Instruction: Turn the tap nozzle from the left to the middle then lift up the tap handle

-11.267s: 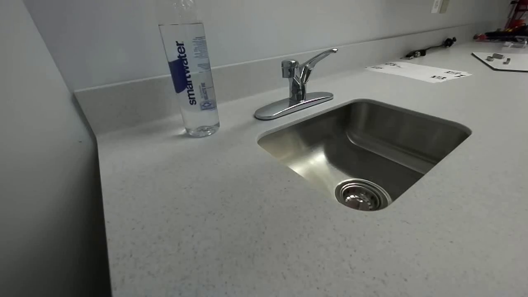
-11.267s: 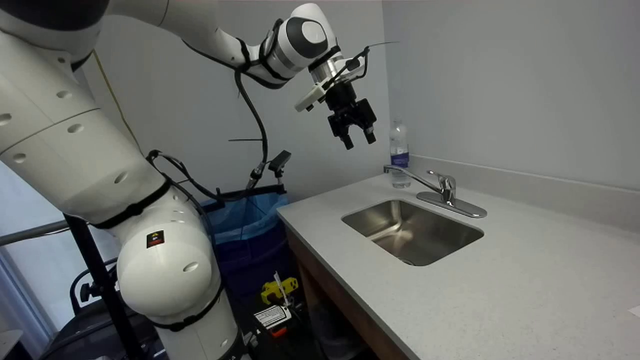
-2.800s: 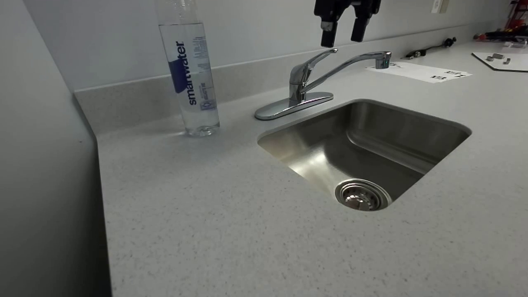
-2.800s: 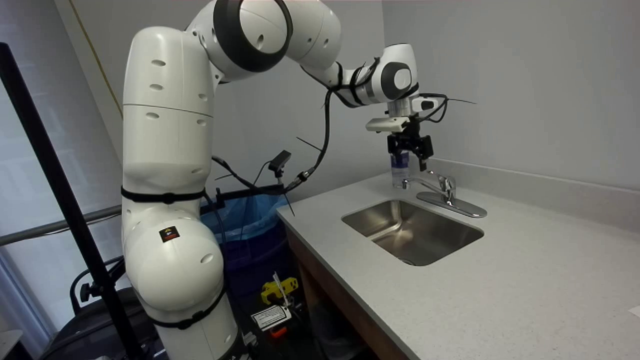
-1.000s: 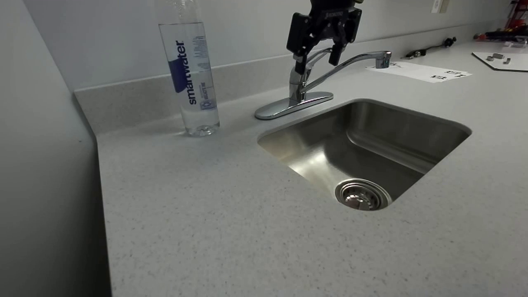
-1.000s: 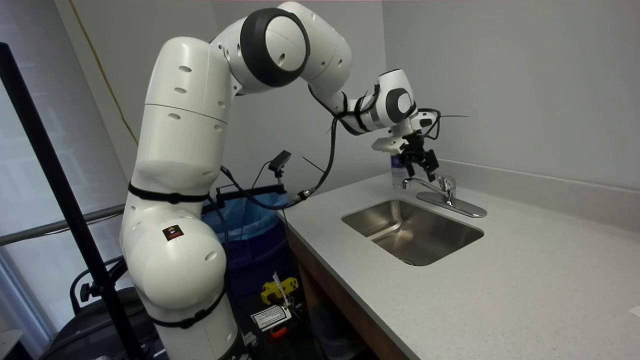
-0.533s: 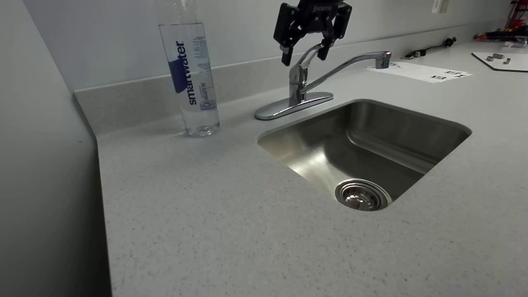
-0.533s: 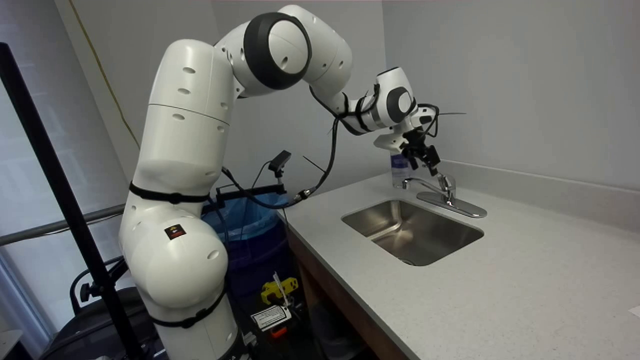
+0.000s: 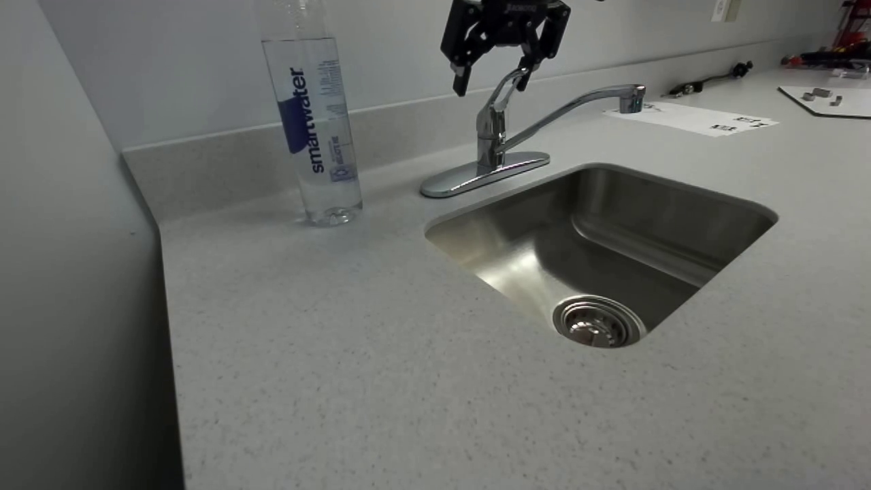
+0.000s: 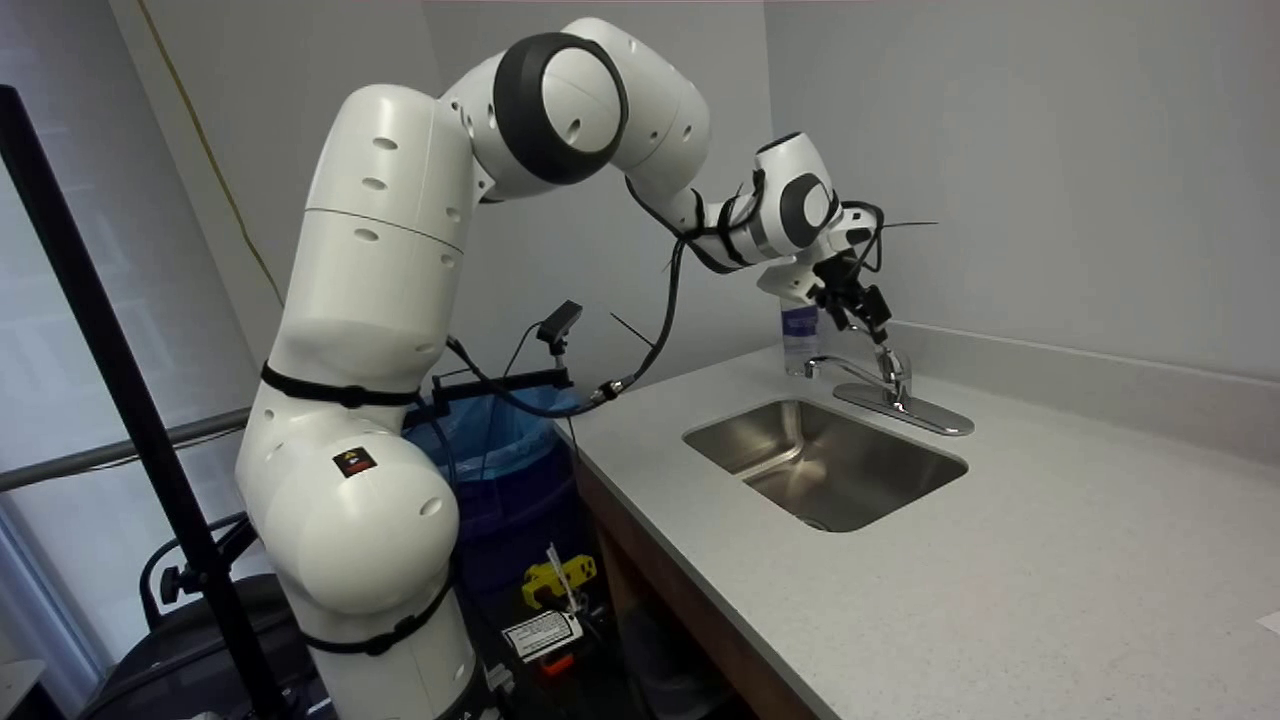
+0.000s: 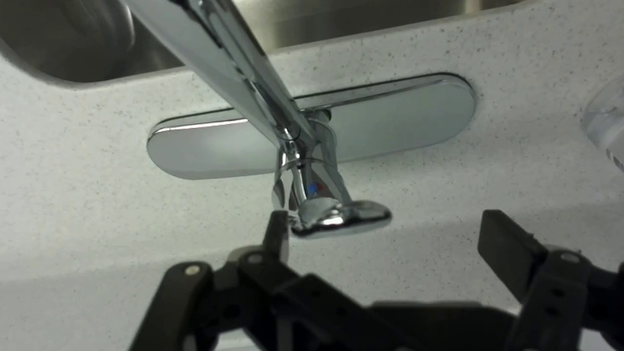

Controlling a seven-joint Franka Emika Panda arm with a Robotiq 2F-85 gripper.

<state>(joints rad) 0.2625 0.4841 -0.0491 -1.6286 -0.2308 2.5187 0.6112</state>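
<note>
Fingers (image 11: 276, 237) wide apart, 9 o'clock one (wrist view) seemingly touching tap handle (image 11: 343, 220). Lift step imo; next, push it upward.

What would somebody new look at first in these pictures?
Probably the big white robot arm, arching across an exterior view. Its black gripper is open, right by the shiny tap handle beside the sink. Then maybe the tall smartwater bottle, standing in the left half of an exterior view.
</note>
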